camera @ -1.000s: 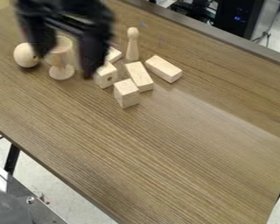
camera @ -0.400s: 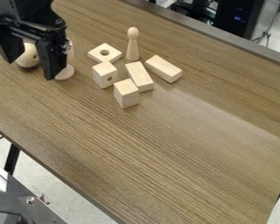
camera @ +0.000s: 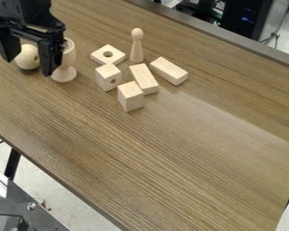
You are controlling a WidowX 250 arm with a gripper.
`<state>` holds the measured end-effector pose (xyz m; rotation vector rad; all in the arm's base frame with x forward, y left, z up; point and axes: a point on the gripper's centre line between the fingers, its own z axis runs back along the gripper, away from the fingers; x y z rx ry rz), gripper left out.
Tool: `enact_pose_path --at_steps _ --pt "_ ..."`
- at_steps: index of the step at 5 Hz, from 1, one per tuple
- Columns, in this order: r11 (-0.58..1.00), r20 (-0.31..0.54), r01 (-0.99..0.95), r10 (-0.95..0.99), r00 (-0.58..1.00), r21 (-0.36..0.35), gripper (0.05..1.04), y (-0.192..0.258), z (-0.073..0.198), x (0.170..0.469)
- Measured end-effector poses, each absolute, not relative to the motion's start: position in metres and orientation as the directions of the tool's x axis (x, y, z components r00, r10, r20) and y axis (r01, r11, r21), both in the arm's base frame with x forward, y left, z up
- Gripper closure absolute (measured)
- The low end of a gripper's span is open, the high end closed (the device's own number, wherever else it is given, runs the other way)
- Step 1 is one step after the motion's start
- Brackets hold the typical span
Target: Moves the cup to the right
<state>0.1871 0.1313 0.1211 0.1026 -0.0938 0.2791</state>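
Note:
At the upper left the black gripper (camera: 29,67) hangs over the table with its fingers spread wide apart, open. Just right of its right finger stands the wooden cup (camera: 65,63), goblet-shaped and upright on a round foot; that finger overlaps the left part of the cup's bowl in the view. Whether finger and cup touch, I cannot tell. Between the two fingers, as seen from here, shows a wooden ball (camera: 27,57) with a hole.
Right of the cup lie a flat block with a hole (camera: 108,55), a holed cube (camera: 108,77), another block (camera: 130,96) and two oblong blocks (camera: 144,78) (camera: 169,71). A wooden peg figure (camera: 137,46) stands behind them. The brown table (camera: 189,167) extends to the front.
The gripper has moved left from above the cup and blocks, uncovering the flat holed block. Lately it has shifted slightly further left and up, showing more of the cup, which stands in place.

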Motion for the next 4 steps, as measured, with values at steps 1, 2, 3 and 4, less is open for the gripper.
enact_pose_path --at_steps 1,2,3,4 --pt "0.929 0.101 -0.358 0.349 0.932 0.093 0.085 0.159 0.118 0.190" --pt "0.912 0.091 -0.402 0.395 0.914 0.084 0.085 0.178 0.114 0.191" --pt "0.917 0.091 -0.395 0.389 0.917 0.063 0.085 0.179 0.114 0.194" --pt "0.923 0.083 -0.381 0.375 0.923 0.060 0.085 0.174 0.114 0.196"
